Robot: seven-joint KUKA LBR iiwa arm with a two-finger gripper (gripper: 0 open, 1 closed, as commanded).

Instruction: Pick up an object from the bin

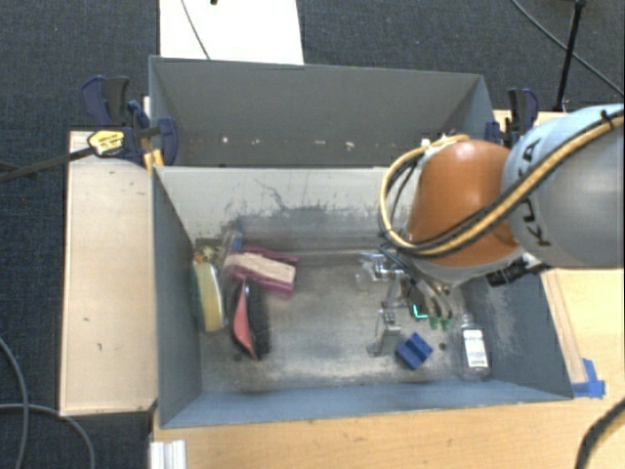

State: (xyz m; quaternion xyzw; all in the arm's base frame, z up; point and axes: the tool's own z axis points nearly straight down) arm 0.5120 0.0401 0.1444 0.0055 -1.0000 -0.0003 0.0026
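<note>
While the gripper hangs low at the front right of the bin, I can't tell if it's open or closed; the mechanism is lost under the wrist and orange cover. Nothing visibly held.

Nearest candidate: small blue block, on the floor just beside the gripper tip, toward the front wall. It looks off to one side of the tip, not centred under it.

Likely risks, my read:
- Closing from here probably clips one edge of the block and skates it away toward the front wall. Result: an empty grasp.
- Small white-labelled clear item sits near the block's right. A sideways correction could knock it or drag it along.
- The front wall is close, so a low approach on that side risks metal-on-metal contact.

The heap at the left is well apart and no factor here: yellow-green sponge, mauve block, red-and-black brush.
</note>
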